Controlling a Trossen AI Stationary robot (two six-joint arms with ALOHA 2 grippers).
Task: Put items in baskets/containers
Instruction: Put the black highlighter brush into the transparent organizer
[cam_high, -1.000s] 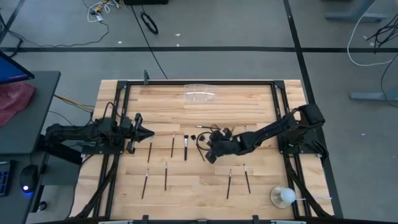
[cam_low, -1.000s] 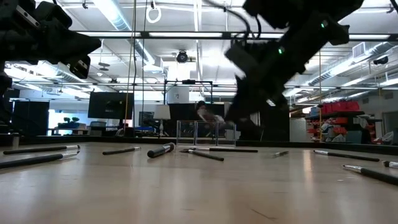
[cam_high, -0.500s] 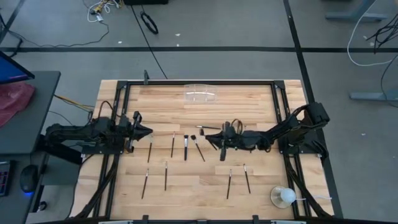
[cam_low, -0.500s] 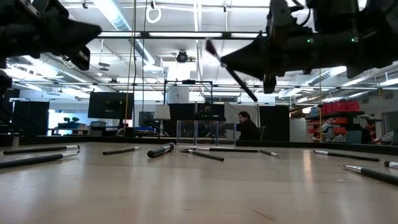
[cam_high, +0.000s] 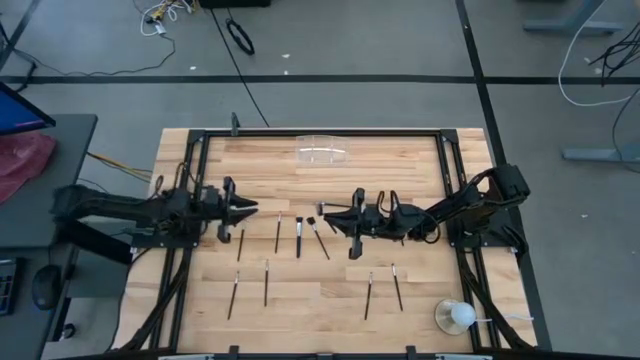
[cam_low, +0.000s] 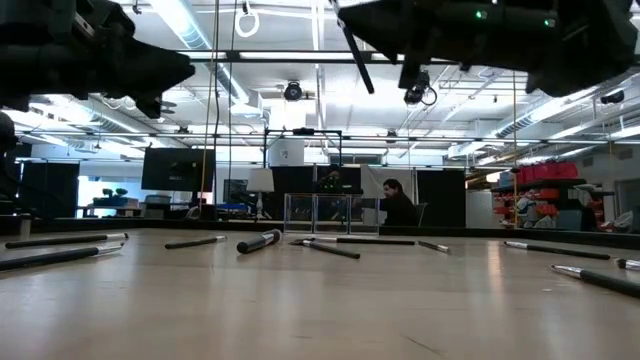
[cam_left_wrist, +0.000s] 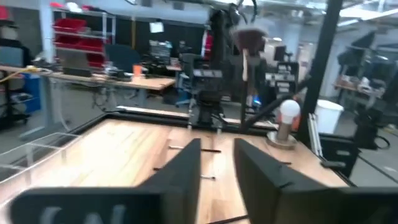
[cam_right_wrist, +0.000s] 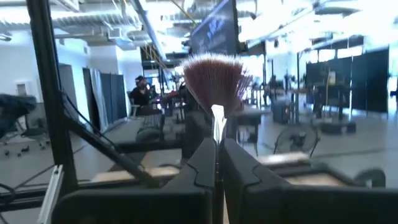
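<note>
Several thin black brushes (cam_high: 298, 237) lie flat on the wooden table. The clear container (cam_high: 323, 152) stands near the far edge. My right gripper (cam_high: 338, 212) is above the table's middle, pointing level toward the left, shut on a fan brush (cam_right_wrist: 214, 78). In the low view that brush (cam_low: 356, 55) shows as a slanting dark stick, high over the table. My left gripper (cam_high: 247, 210) hovers at the table's left, open, fingers (cam_left_wrist: 186, 174) apart with nothing between them. My right gripper pinches the fan brush between its two fingers, just below the silver ferrule (cam_right_wrist: 217, 116). The fingers come level from the table's right and lie across the brush. The brush is lifted clear, bristles up, and its handle (cam_low: 368, 85) slants down below the fingers.
A white bulb on a round metal base (cam_high: 458, 316) stands at the near right corner. A black frame (cam_high: 445, 160) runs around the work area. People and desks show in the room beyond the far edge.
My right gripper, which pointed down at the table, has risen and tipped up to level, carrying the fan brush clear of the table and a little toward the far edge. My left gripper has moved a little toward the table's right.
</note>
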